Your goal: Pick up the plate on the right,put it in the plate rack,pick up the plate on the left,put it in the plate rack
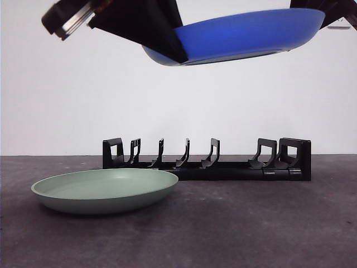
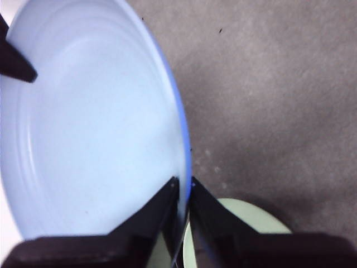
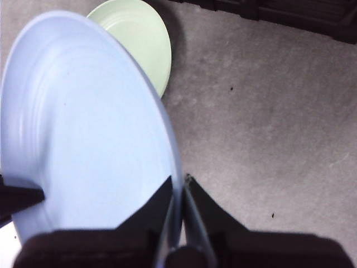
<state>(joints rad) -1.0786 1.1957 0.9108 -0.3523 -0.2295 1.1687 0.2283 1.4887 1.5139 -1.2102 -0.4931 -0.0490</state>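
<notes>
Blue plate (image 1: 245, 36) aloft, tilted | left gripper (image 2: 184, 190) pinches rim | right gripper (image 3: 179, 187) likewise, apparently opposite

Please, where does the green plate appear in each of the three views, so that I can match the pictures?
Front view: the green plate lies flat on the table, low at the left, before the plate rack.
Left wrist view: only part of it shows, beyond the left gripper.
Right wrist view: it lies beyond the blue plate.
Shared landmark: the blue plate, held by both grippers.
</notes>
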